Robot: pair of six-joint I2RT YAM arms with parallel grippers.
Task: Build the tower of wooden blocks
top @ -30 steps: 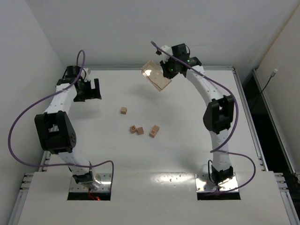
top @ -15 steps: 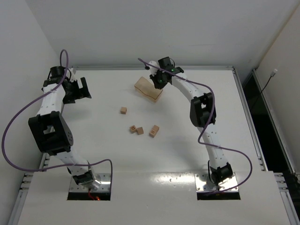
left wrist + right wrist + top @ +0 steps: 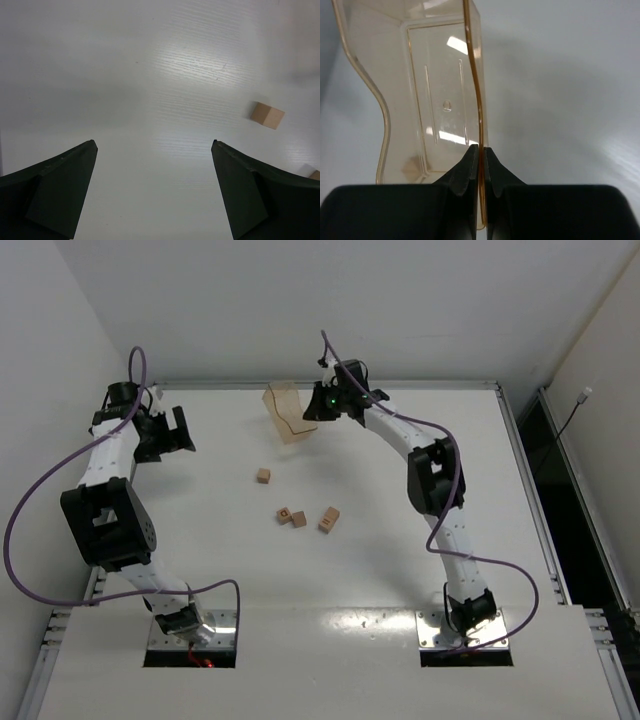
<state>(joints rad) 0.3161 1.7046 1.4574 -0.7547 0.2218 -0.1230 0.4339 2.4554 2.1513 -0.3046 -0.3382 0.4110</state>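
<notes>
Over the far side of the counter (image 3: 380, 570), the right gripper (image 3: 480, 155) holds a translucent tan tray (image 3: 435, 100) off the surface, tilted steeply, its jaws pinched together on 1 thin side wall. The left gripper (image 3: 182, 432) hangs near the left edge with its fingers spread wide and nothing between them.

The wooden cubes (image 3: 298, 519) lie loose in mid-counter: a lone cube (image 3: 263, 476) sits apart, and at least 3 more form a small cluster nearer the arm bases. None is seen stacked, so by this evidence the tower has not been started.

The step in hand looks like getting the tray out of the way. Doing it well would mean keeping the pinch firm on that narrow wall, bringing the tray level and low before letting go, and setting it well apart from the cubes so neither arm has to reach around it later. The lone cube looks the easiest first pick for the open left gripper.

Only the overhead camera shows both arms, the tray and the whole scatter of cubes at once. The right wrist camera alone shows how thin the hold is, a bare edge between 2 fingertips, and that the tray appears empty. The left wrist camera shows the gap between its own fingers over bare counter, with 1 cube and part of another off to the right.
</notes>
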